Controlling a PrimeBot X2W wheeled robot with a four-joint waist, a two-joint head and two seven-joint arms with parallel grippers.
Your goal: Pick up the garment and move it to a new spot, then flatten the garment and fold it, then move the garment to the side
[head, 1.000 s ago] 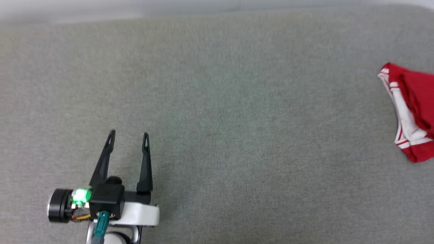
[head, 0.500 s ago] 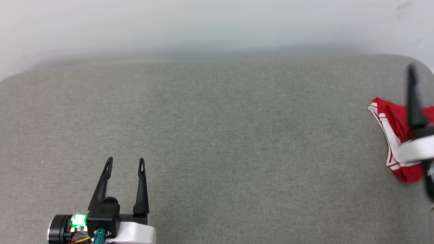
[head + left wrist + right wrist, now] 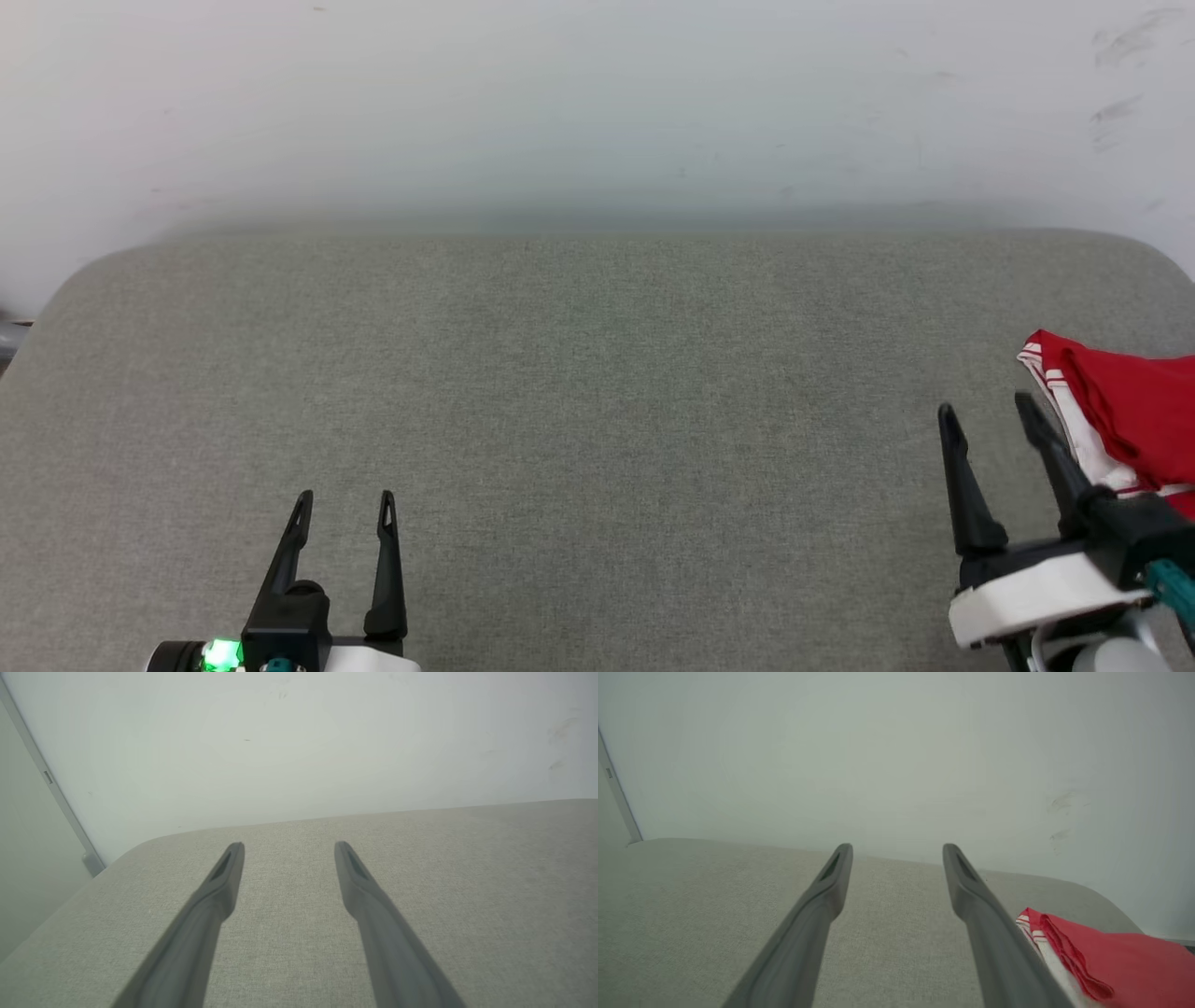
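Note:
The garment (image 3: pixel 1134 411) lies folded at the far right edge of the grey fabric surface (image 3: pixel 597 392), red with a white sleeve and striped trim showing. It also appears in the right wrist view as the garment (image 3: pixel 1106 956), low on the right beside the right finger. My right gripper (image 3: pixel 988 407) is open just left of the garment, nothing between its fingers. My left gripper (image 3: pixel 344 501) is open at the lower left, far from the garment. In the left wrist view the left gripper (image 3: pixel 288 845) spreads over bare fabric.
A pale wall (image 3: pixel 597 103) rises directly behind the surface's rounded far edge. In the left wrist view a grey vertical strip (image 3: pixel 51 788) runs down the wall at the left corner.
The head camera has tilted up, so the wall now shows. My right gripper has come into view at the lower right, beside the garment. The garment lies as before.

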